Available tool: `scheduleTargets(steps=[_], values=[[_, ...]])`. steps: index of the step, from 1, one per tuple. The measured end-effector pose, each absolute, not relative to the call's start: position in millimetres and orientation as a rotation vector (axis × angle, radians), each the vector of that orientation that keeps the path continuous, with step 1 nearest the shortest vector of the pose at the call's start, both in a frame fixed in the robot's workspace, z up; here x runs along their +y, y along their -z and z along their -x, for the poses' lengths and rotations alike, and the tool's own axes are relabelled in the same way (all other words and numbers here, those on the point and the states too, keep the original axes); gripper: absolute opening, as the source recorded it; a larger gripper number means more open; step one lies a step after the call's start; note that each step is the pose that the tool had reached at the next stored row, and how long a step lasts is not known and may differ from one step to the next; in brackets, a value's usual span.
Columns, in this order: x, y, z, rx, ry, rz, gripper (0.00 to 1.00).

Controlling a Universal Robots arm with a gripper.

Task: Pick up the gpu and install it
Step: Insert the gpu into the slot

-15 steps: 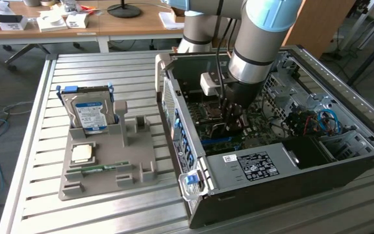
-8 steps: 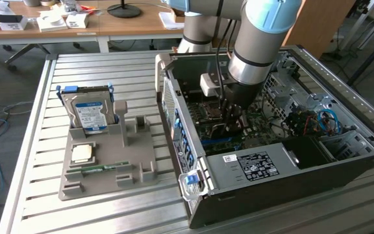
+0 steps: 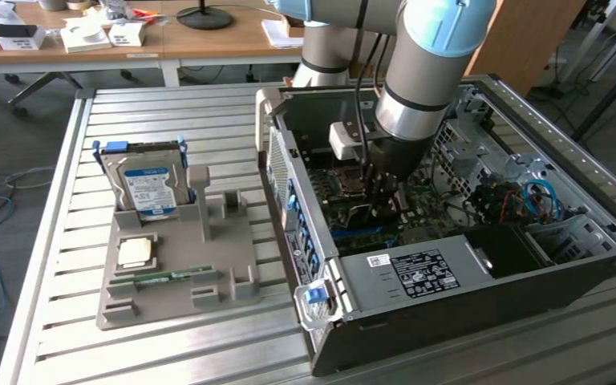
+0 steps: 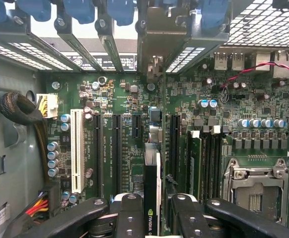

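In the wrist view the gripper point(image 4: 153, 213) sits closest to the camera, with its 2 black fingers point(image 4: 129, 218) clamped on either side of the gpu point(image 4: 152, 198). The card is seen edge-on, thin and dark, and runs straight away from the fingers toward 12 o'clock, over the motherboard point(image 4: 129, 129). Its metal bracket point(image 4: 157, 44) is at the far end, up against the rear slot openings of the case. I can't tell whether the card edge is actually seated in a slot or just above it.

On the board just past the fingers, a white slot point(image 4: 76, 151) is at about 9 o'clock from the card, with 2 black slots between it and the card. The CPU socket point(image 4: 256, 186) is at about 3 o'clock. A bundle of black sleeved cable point(image 4: 20, 111) is further out at 10 o'clock.

From the exterior view, the arm point(image 3: 426, 72) reaches down into the open PC case point(image 3: 447, 265), which lies on its side on a slatted metal table point(image 3: 158, 104). At 9 o'clock from the case is a grey holder tray point(image 3: 169, 281), with a silver hard drive point(image 3: 150, 188) standing upright at its far end and a small green memory stick point(image 3: 164, 278) lying nearer. At the very back, around 11 o'clock, there's a wooden desk point(image 3: 212, 44).
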State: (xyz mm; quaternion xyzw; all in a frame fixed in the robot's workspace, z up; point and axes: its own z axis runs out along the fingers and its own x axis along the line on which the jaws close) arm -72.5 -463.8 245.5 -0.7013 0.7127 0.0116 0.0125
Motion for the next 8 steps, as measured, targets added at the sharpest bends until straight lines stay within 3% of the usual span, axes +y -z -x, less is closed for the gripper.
scheduleTargets(steps=[8], values=[[-463.8, -245.5, 72.5, 2.222, -0.036, 2.185, 0.26]])
